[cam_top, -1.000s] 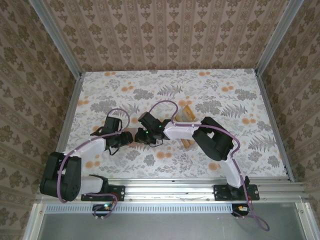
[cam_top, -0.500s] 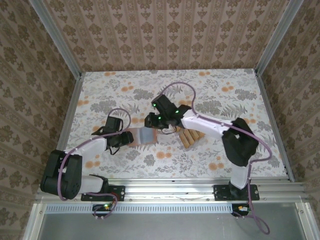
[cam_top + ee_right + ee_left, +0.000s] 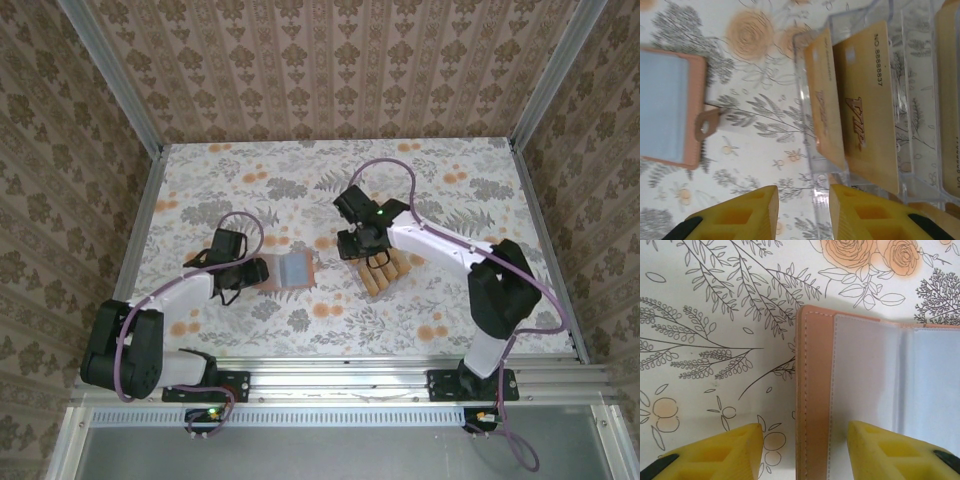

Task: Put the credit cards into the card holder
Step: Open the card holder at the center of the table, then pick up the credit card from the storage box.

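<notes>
Basically zero cards loaded. Card holder [image 3: 288, 272] lies open, its stitched edge between the left gripper's [image 3: 802, 435] spread fingers, pockets apparently empty. Credit cards [image 3: 860, 135] stand in a clear rack [image 3: 900, 60] just ahead of the right gripper [image 3: 804, 200], fingers apart, empty.

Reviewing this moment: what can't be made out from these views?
1. Number of credit cards: the right wrist view cuts the clear rack at its edge; from above the right gripper overlaps them.
2. Whether the card holder already holds a card: too small from above; the left wrist view crops its right side.
</notes>
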